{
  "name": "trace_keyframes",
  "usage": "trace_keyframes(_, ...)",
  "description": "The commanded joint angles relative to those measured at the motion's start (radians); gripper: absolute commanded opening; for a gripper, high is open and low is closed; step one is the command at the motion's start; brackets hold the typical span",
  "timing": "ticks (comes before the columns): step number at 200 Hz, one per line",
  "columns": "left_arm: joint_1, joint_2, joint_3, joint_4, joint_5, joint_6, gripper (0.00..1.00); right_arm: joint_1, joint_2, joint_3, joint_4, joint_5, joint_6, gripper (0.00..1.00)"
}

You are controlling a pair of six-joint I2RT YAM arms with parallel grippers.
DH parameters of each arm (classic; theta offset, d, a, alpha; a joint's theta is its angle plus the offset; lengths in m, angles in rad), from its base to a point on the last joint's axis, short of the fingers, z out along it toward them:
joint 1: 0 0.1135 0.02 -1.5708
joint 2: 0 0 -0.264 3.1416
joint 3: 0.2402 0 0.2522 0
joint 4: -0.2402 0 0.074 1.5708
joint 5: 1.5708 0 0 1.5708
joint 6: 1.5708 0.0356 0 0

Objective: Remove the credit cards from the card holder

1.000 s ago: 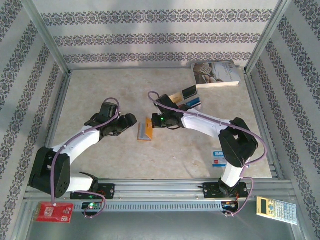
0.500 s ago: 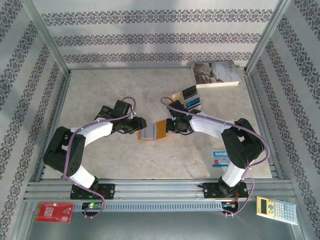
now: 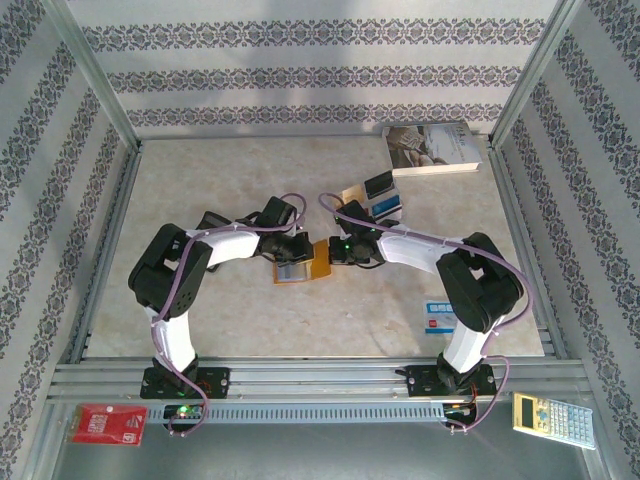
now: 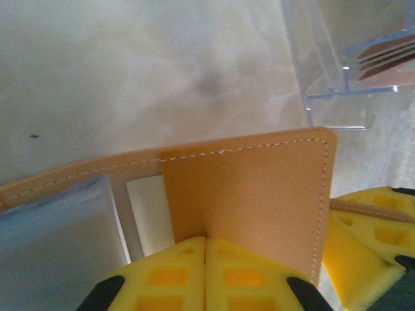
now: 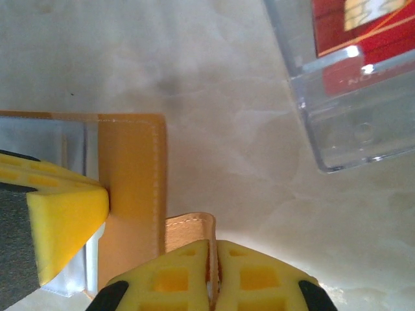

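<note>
Your left arm has swung in since a second ago. Back then its claw hung well to the left of the card holder point(image 3: 316, 266) with its jaws apart, and now it sits right on it. The card holder also lies spread wider than it did. Now look from left to right. Far to the left of the card holder, and nearer to you past the metal rail, a red card point(image 3: 108, 424) lies flat. Next comes your left gripper point(image 4: 205, 243), over the card holder's left side. Its yellow pads are pressed tight together, and their tips rest on the orange flap. The card holder lies open on the table point(image 3: 200, 180), about in the middle, with its blue-grey inside to the left and its orange flap to the right. A pale slip shows in a pocket beside the flap, but you cannot tell if it is a card. Your right gripper point(image 5: 213, 249) touches the card holder's right side. It is closed tight too, and it nips a thin tan edge of the card holder. Just beyond the card holder and a bit to the right stands a clear box point(image 5: 350, 123) with cards in it. Nearer to you and well to the right of the card holder lies a blue and white card point(image 3: 438, 316). A book point(image 3: 432, 148) lies far beyond it, to the right. A calculator point(image 3: 553, 418) lies farthest right, past the rail.
</note>
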Motion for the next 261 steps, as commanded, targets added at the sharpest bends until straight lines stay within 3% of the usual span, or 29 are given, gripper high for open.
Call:
trace_keyframes(1,-0.023,0.022,-0.010,-0.060,-0.020,0.010,0.04,0.008,0.024,-0.014,0.026,-0.033,0.010,0.00)
trace_keyframes(51,-0.038,-0.029,-0.142,-0.037,-0.031,-0.024,0.03,-0.002,-0.029,-0.042,0.020,-0.034,0.018,0.07)
trace_keyframes(107,-0.038,-0.030,-0.120,-0.045,-0.034,-0.001,0.03,-0.009,-0.247,-0.131,0.032,0.075,0.111,0.26)
trace_keyframes(134,-0.038,-0.025,-0.101,-0.059,-0.024,0.008,0.02,0.006,-0.282,-0.140,0.064,0.026,0.163,0.19)
trace_keyframes(152,-0.038,-0.032,-0.108,-0.054,-0.029,0.009,0.01,0.019,-0.248,-0.129,0.098,-0.038,0.192,0.14)
trace_keyframes(191,-0.038,-0.030,-0.127,-0.037,-0.035,-0.011,0.00,0.043,-0.117,-0.101,0.134,-0.052,0.238,0.05)
trace_keyframes(261,-0.030,-0.071,-0.090,-0.090,-0.041,-0.050,0.01,0.053,0.031,-0.101,0.189,-0.041,0.291,0.02)
